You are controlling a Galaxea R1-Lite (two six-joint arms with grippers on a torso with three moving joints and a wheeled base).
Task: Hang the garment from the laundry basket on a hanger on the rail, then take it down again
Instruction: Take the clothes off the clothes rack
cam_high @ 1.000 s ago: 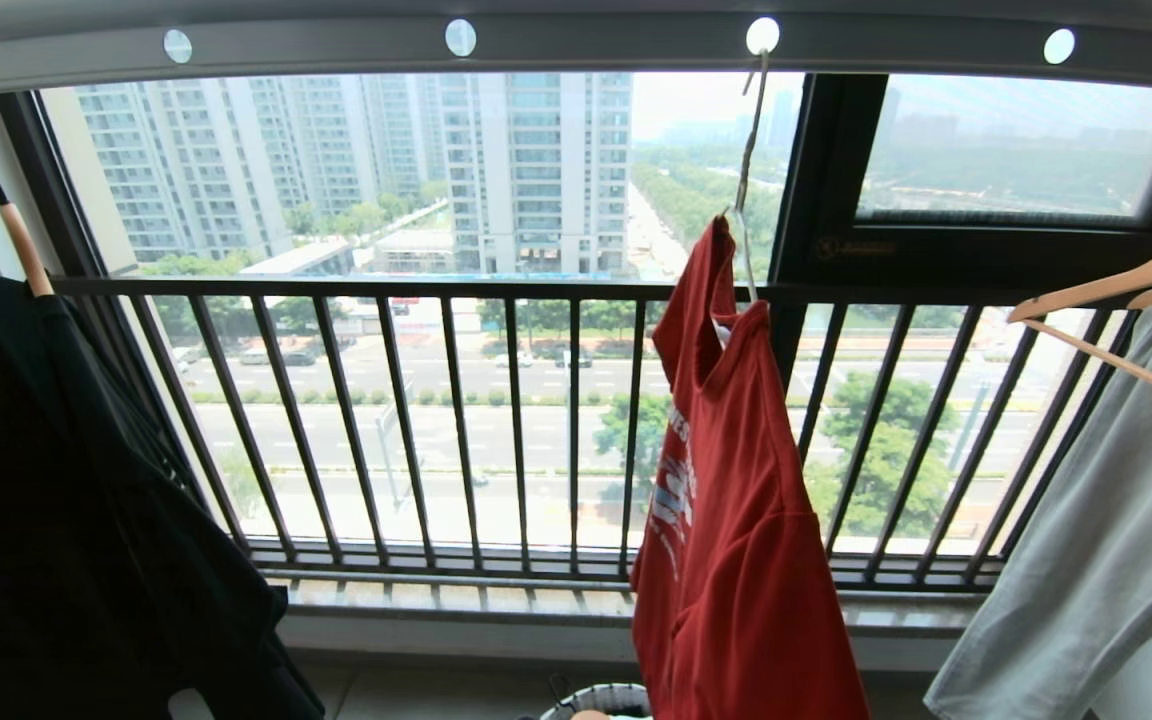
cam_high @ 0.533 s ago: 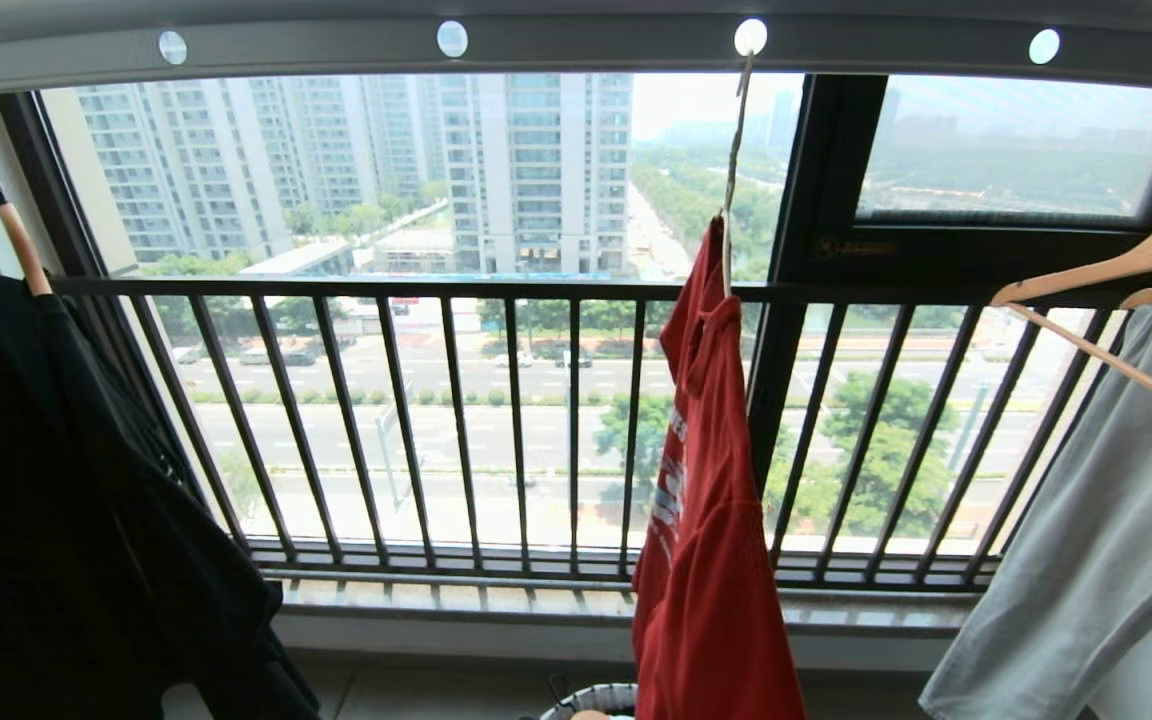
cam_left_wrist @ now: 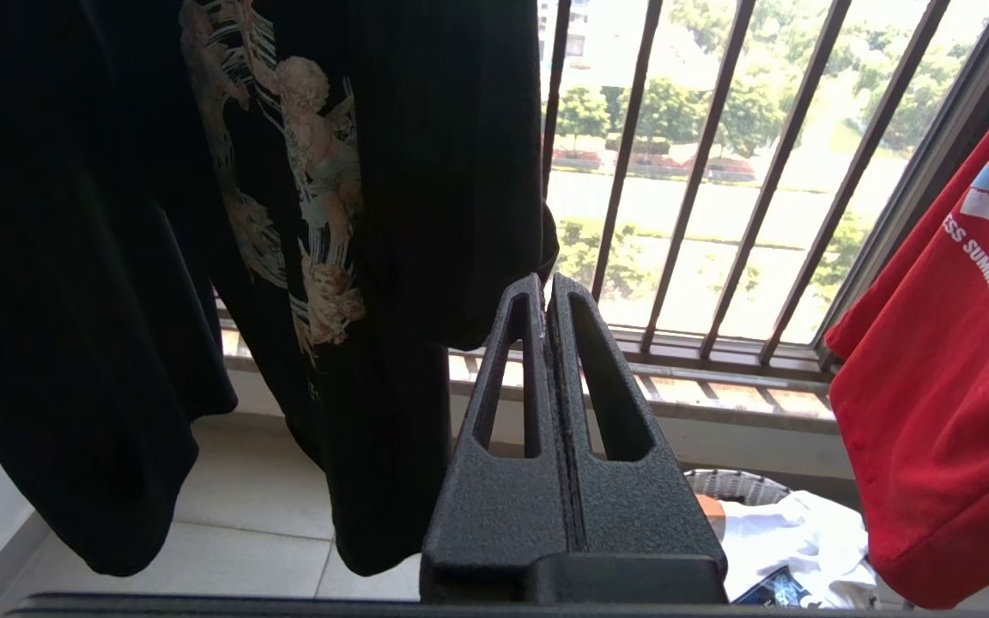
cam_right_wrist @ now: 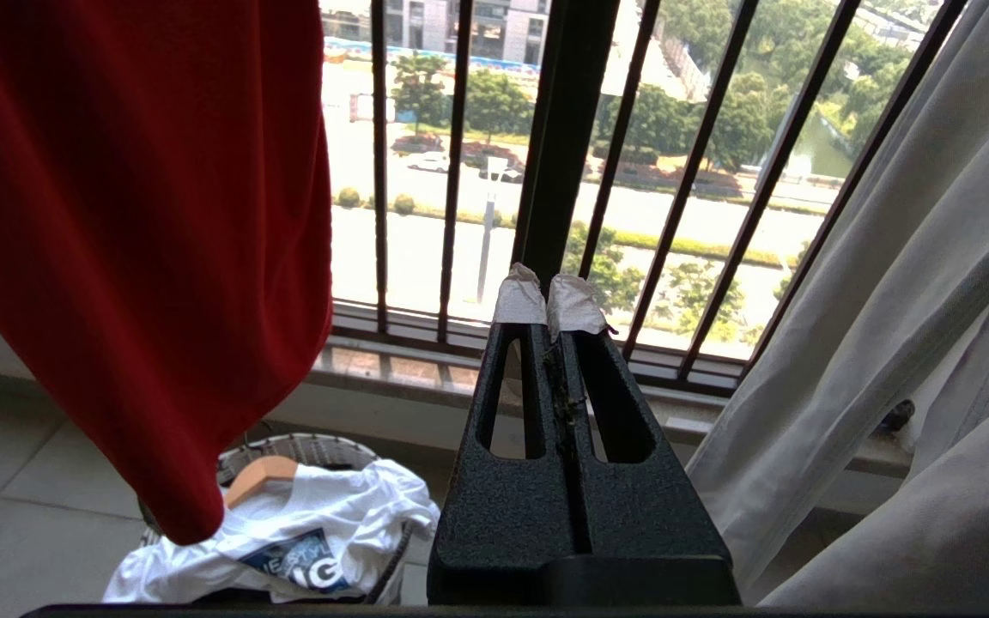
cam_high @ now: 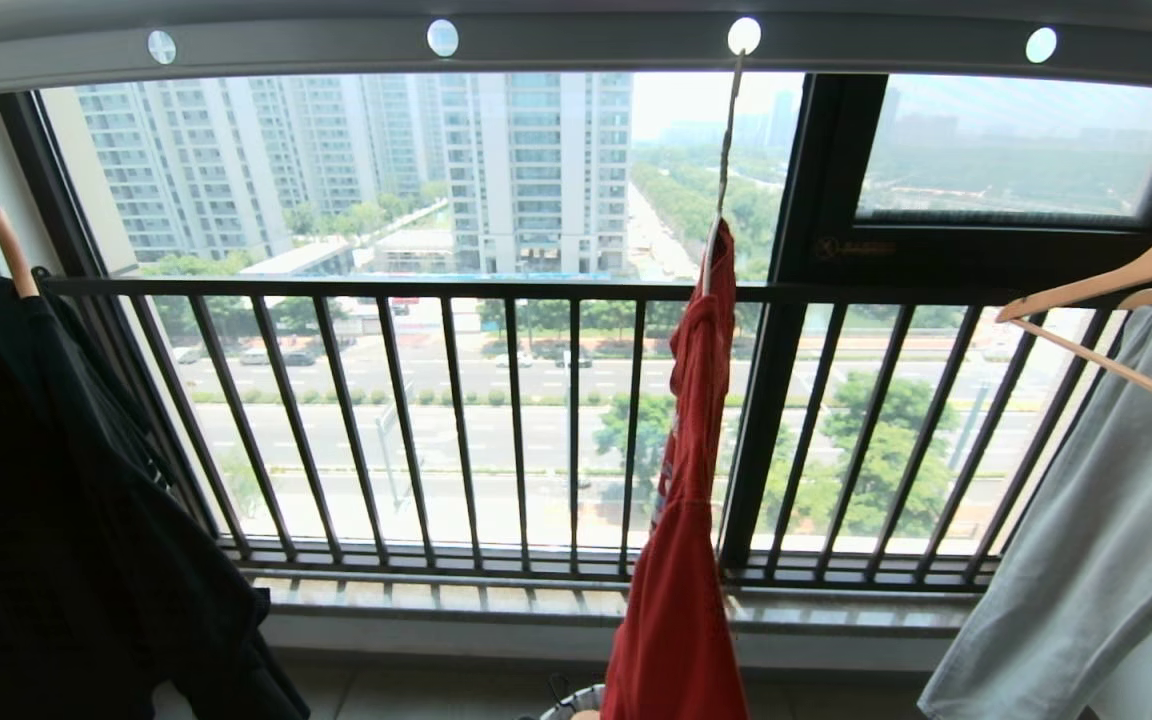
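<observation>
Pale floor tiles run up to the barred window, and nearest me both arms sit low and idle, the left gripper (cam_left_wrist: 546, 287) and the right gripper (cam_right_wrist: 549, 296) each pressed together on nothing. Just past them the laundry basket (cam_right_wrist: 323, 446) holds a white printed T-shirt (cam_right_wrist: 323, 515). Above it the red garment (cam_high: 686, 560) hangs edge-on from the wire hanger (cam_high: 721, 170), hooked in a hole of the grey rail (cam_high: 586, 45), between a black garment (cam_high: 56, 500) and a pale shirt (cam_high: 1096, 560).

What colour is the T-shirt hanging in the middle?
The T-shirt is red, with small white and light-blue printing. The left wrist view shows it best.
</observation>
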